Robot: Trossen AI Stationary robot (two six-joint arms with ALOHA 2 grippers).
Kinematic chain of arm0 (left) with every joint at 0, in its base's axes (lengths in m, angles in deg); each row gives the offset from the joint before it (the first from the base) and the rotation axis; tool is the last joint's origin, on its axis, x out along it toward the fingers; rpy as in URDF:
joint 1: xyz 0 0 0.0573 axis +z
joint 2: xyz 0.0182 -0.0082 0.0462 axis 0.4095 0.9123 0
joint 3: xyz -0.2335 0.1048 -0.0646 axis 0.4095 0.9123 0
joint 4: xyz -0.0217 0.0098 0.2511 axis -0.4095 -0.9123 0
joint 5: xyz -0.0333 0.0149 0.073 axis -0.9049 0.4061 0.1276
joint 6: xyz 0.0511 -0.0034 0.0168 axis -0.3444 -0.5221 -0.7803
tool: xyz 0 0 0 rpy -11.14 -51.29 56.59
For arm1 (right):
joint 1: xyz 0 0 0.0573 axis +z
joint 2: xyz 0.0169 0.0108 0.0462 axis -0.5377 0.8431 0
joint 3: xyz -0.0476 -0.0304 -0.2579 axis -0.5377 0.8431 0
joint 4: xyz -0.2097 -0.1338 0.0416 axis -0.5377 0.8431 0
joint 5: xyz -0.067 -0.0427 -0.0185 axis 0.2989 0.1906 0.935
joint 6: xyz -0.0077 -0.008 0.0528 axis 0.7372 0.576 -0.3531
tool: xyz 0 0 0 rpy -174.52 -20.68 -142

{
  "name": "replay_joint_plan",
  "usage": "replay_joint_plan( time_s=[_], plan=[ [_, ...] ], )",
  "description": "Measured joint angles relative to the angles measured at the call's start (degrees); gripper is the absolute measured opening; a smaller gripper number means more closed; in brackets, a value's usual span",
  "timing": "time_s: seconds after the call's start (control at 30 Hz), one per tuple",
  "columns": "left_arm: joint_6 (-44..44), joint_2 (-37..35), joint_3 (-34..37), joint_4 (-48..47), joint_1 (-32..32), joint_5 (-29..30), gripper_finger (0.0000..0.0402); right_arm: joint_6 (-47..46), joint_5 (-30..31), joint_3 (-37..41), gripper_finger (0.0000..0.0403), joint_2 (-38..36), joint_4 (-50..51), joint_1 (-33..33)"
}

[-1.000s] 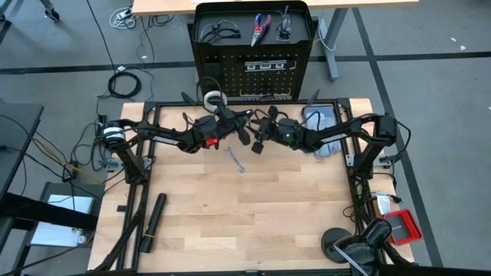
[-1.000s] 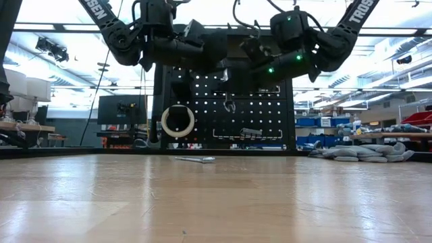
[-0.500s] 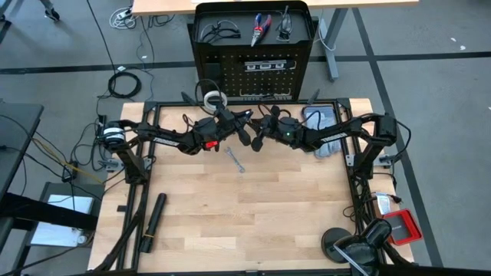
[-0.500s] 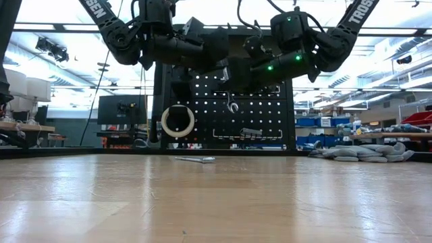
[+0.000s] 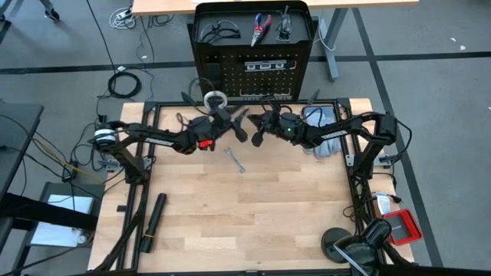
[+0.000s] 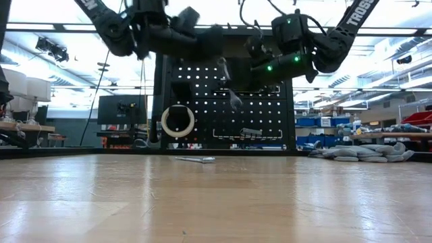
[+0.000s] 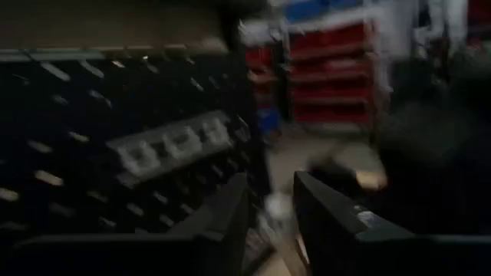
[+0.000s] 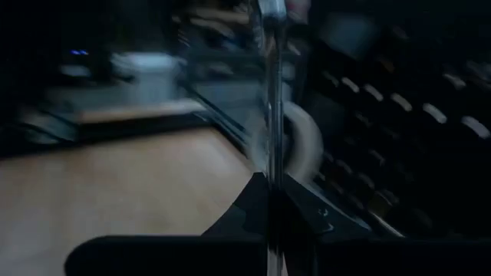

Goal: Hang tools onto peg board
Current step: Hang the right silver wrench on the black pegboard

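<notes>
The black peg board (image 5: 253,69) stands beyond the table's far edge. It carries the white tape ring (image 6: 177,121), the black strip with white squares (image 5: 265,66), pliers (image 5: 261,27) and glasses (image 5: 215,32). In front of it, above the table, my right gripper (image 5: 258,132) is shut on a small silver wrench (image 6: 229,84). My left gripper (image 5: 238,124) stands open just left of it, with nothing between its fingers (image 7: 230,215). A second silver wrench (image 5: 235,160) lies flat on the table. My right gripper pinches the wrench's shaft (image 8: 272,115) between its two shut fingers. The fingers come about level from the table's right side and lie across the shaft. The wrench stands tilted, its open-jaw end (image 6: 234,102) lowest, lifted clear of the table.
A long black cylinder (image 5: 153,222) lies at the table's near left. A grey bundle (image 5: 322,126) sits at the far right corner. The arms' frames run along both side edges; the middle of the wooden top between them is bare but for the loose wrench.
My right gripper has shut on the hanging wrench and rolled. My left gripper has opened, let go of the wrench and risen a little. The wrench has tipped from hanging straight to slanted.
</notes>
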Motion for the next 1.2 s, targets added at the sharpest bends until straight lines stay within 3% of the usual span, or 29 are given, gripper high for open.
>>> replay_joint_plan(
  time_s=[0.13,0.43,0.57,0.93,1.2],
  plan=[
    [-0.52,-3.65,2.01,1.24,0.00,1.78,0.0130,0.88,3.51,0.21,0.0021,0.19,-0.25,-2.66],
    [0.13,-6.45,10.12,1.98,0.04,-1.26,0.0132,-1.27,1.92,-0.15,0.0021,0.13,-0.74,-8.57],
    [2.23,-6.59,12.39,2.92,0.02,-5.46,0.0133,-5.72,-3.27,-1.36,0.0021,0.13,-0.63,-12.08],
    [2.86,-6.49,13.87,3.11,0.04,-8.34,0.0133,-14.05,-18.47,-4.50,0.0023,0.13,3.97,-20.07],
    [2.89,-6.49,13.87,2.98,0.04,-8.56,0.0133,-18.41,-23.83,-4.50,0.0026,0.11,6.87,-24.62]
  ],
)
